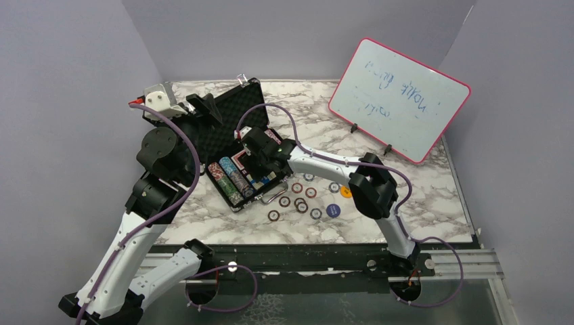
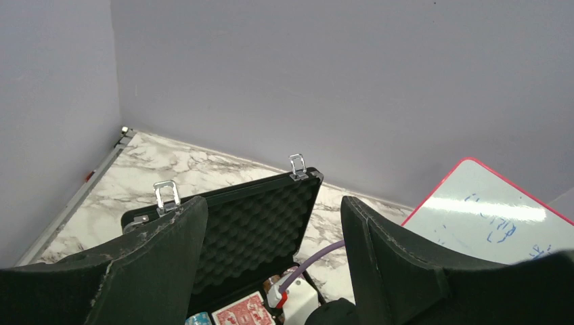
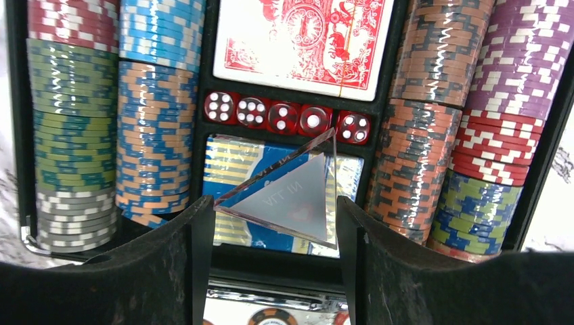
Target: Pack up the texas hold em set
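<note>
Top camera overlooks the whole table point(image 1: 420, 196); both wrist cameras face the briefcase point(image 1: 225, 125), the right closest.

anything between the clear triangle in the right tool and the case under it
Nothing visible does. The right tool holds the clear triangle directly over the open case. Only the blue deck, lying in its slot, is beneath it. The lid stands tilted back, out of the way.

Open black briefcase point(image 1: 225, 126), chip rows point(image 3: 76, 101), decks point(image 3: 304, 40), red dice point(image 3: 285, 116) inside; loose chips point(image 1: 302, 204) beside.
</note>
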